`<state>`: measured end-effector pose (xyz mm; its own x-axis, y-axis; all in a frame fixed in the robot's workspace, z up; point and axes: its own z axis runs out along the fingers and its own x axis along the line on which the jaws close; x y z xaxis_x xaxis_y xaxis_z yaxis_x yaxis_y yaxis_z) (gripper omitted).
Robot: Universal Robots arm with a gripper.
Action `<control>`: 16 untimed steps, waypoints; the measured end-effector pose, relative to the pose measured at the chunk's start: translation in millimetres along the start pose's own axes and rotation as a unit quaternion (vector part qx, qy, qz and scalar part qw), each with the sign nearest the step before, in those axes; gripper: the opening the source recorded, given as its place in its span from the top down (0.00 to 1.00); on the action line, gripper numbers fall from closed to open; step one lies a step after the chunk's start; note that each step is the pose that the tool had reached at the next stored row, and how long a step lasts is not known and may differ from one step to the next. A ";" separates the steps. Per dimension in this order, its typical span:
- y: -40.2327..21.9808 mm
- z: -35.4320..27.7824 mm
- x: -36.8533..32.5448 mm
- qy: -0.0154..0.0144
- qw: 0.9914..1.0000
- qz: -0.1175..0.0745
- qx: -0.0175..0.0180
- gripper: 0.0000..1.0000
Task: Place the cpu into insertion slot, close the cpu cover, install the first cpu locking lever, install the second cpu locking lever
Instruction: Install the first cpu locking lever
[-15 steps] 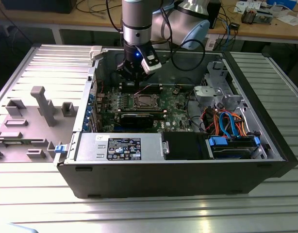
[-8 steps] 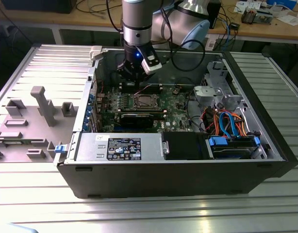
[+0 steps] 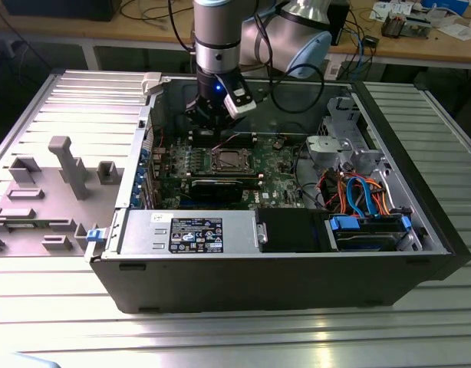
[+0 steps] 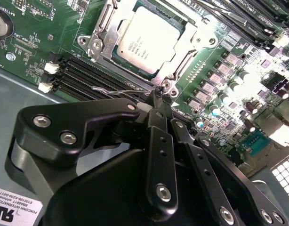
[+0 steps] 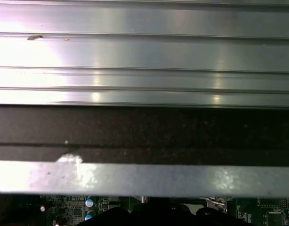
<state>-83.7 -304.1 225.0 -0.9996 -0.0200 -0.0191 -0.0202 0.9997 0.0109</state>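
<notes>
One black gripper [image 4: 156, 101], fingers pressed together at a thin wire lever [image 4: 117, 91] beside the socket; whether they pinch it, cannot tell. One small square cpu with silvery metal top [image 4: 147, 40] seated in the insertion slot; one silvery-bronze sheet-metal cpu cover [image 4: 194, 35] closed around it. One open black computer case [image 3: 297, 268] on a ribbed aluminium table [image 3: 220, 337]; wooden bench [image 3: 419, 42] behind.
</notes>
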 end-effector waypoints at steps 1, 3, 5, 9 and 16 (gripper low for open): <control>0.0 0.2 0.0 0.000 1.000 0.000 0.000 0.89; 0.2 3.2 -1.0 0.000 1.000 0.000 0.000 0.89; 3.5 6.4 -1.5 0.000 1.000 -0.012 0.000 0.89; 4.4 8.1 -2.4 0.000 1.000 -0.016 0.000 0.89; 4.4 11.7 -7.5 0.000 1.000 -0.020 0.000 0.89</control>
<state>-76.0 -299.4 213.4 -0.9980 -0.0600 -0.0189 -0.0602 0.9981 0.0098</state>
